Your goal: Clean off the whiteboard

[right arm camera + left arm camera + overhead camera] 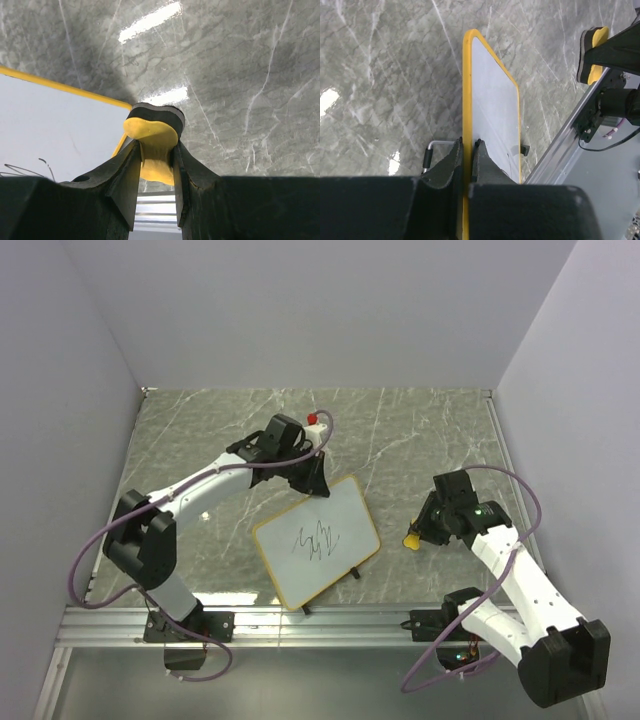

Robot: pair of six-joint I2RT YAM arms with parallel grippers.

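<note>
The whiteboard (318, 540) has a yellow frame, two black feet and a dark scribble in its middle. It lies near the table's front centre. My left gripper (318, 483) is shut on the board's far edge; in the left wrist view the fingers (451, 159) pinch the yellow frame of the whiteboard (492, 100). My right gripper (418, 532) is shut on the yellow bone-shaped eraser (411, 539), to the right of the board. In the right wrist view the eraser (152, 135) sits between the fingers, its dark felt side away from the camera, next to the board's corner (60, 125).
A small red and white object (316, 419) is mounted on the left arm's wrist. An aluminium rail (330, 620) runs along the table's front edge. White walls enclose the table on three sides.
</note>
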